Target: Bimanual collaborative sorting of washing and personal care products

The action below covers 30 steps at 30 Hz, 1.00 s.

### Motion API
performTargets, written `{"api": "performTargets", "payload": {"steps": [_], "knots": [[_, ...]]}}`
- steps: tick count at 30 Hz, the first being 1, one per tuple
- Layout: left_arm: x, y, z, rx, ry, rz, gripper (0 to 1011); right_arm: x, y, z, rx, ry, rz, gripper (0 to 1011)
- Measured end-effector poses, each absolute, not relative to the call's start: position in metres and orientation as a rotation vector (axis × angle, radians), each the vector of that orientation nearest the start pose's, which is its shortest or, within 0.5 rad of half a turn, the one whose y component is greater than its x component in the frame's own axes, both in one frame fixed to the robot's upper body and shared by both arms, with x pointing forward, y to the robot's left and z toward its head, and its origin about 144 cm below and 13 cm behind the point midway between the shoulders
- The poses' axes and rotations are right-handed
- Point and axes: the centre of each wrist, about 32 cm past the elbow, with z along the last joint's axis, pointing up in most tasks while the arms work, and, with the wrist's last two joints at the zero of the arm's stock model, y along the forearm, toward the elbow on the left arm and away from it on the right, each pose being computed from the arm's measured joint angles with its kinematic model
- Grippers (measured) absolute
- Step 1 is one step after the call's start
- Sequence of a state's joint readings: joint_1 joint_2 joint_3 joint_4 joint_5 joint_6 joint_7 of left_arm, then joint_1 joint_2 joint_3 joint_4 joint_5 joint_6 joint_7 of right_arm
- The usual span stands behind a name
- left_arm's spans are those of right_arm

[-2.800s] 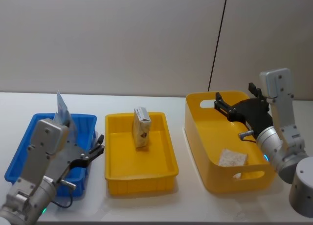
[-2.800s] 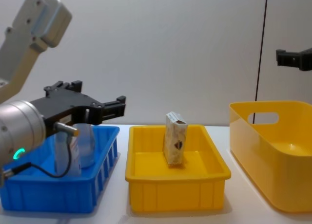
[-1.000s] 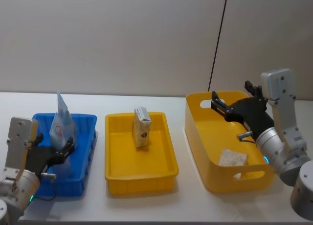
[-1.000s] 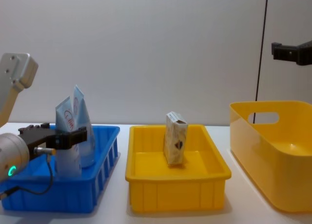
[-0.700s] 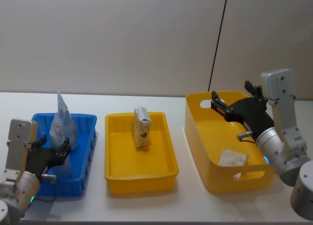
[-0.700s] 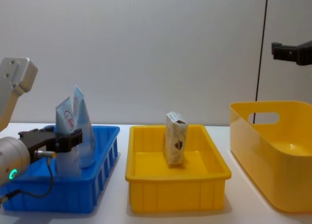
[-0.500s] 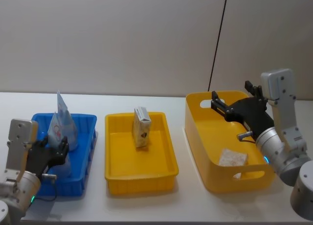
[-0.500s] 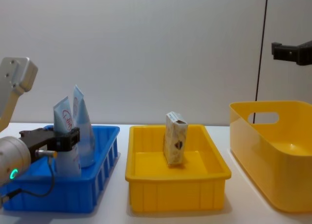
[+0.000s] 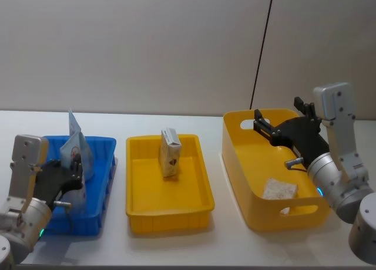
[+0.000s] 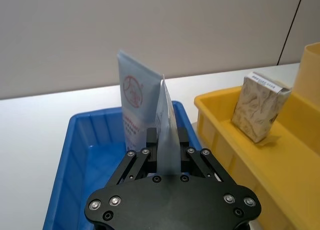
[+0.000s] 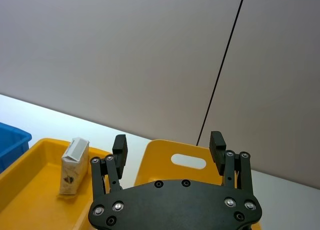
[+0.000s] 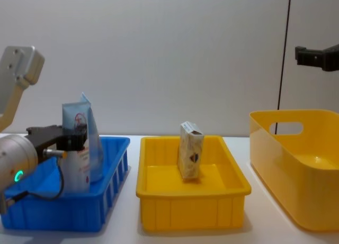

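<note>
Left tool (image 9: 69, 169) around upright tube (image 9: 75, 148)

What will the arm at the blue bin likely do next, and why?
Probably lift straight up. The left gripper seems shut on the near tube, which stands in the blue bin beside the other tube; rising vertically should clear both. The right gripper hovers open above the deep yellow bin.

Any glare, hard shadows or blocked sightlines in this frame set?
Head view: even light, soft shadows under the blue bin. Chest view: mild sheen inside the large yellow bin; right tool cut off at the edge. Left wrist view: left tool's dark body hides the tube's base.
</note>
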State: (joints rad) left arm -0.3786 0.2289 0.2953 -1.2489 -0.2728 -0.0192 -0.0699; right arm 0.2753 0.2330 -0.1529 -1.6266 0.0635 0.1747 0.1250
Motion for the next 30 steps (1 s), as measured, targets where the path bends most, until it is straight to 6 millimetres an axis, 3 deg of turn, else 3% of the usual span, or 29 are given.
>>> {"api": "performTargets", "payload": {"steps": [30], "knots": [[0.548,0.213,1.236,-0.103,-0.203,1.152,172,0.522,-0.244,1.253,-0.064,-0.247,-1.320,1004]]}}
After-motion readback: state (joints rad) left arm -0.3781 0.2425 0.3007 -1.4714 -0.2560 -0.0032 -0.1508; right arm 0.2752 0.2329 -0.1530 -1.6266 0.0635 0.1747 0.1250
